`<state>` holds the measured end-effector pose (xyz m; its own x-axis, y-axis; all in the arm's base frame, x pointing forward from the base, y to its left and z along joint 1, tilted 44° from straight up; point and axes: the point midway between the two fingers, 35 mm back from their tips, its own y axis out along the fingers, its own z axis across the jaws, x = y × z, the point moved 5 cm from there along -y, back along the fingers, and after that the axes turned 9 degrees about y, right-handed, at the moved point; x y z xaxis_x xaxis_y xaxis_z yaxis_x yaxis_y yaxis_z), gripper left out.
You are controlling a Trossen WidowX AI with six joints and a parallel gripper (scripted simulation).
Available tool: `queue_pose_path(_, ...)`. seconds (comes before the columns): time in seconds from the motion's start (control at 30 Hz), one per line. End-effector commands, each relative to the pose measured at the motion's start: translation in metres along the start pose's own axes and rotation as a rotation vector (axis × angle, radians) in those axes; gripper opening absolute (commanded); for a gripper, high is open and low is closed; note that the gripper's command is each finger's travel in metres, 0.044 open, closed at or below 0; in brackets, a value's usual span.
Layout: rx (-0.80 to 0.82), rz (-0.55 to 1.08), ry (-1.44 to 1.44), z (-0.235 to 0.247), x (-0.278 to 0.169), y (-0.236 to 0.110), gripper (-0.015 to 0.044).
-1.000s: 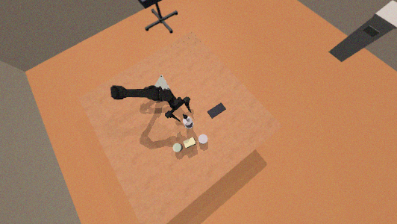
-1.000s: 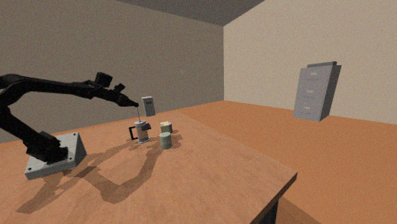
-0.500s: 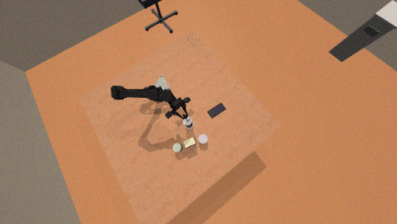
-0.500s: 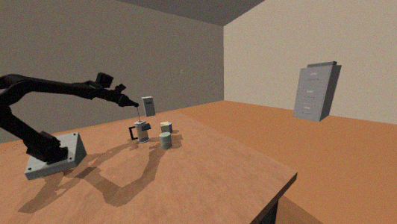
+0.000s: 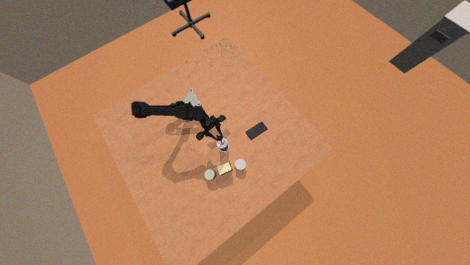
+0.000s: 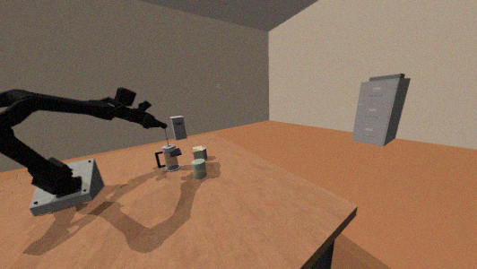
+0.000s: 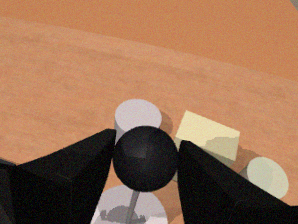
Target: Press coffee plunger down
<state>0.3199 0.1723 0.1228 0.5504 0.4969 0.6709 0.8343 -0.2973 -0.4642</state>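
Note:
A glass coffee press (image 5: pixel 223 145) (image 6: pixel 170 160) with a black handle stands upright on the wooden table (image 5: pixel 185 212) (image 6: pixel 251 211). Its thin rod rises to a black round plunger knob (image 7: pixel 145 157), still raised well above the lid. My gripper (image 5: pixel 216 135) (image 6: pixel 162 125) (image 7: pixel 147 144) is directly over the press and is shut on the knob, one black finger on each side. The knob itself is too small to make out in the top and exterior views.
Just beyond the press stand a pale green cylinder (image 5: pixel 209 175) (image 6: pixel 198 169) (image 7: pixel 268 176), a yellow block (image 5: pixel 224 168) (image 6: pixel 199 152) (image 7: pixel 208 136) and a white cylinder (image 5: pixel 240 164) (image 7: pixel 137 117). A dark flat slab (image 5: pixel 256 131) lies to the side. The arm's grey base (image 6: pixel 67 190) sits at the table's left.

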Motion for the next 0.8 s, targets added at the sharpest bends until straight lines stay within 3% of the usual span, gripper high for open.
queue_pose_path(0.0,0.002,0.011,-0.004,-0.001,-0.008,0.006,0.0115)
queue_pose_path(0.77,0.002,0.012,-0.004,-0.004,-0.039,0.029,0.0115)
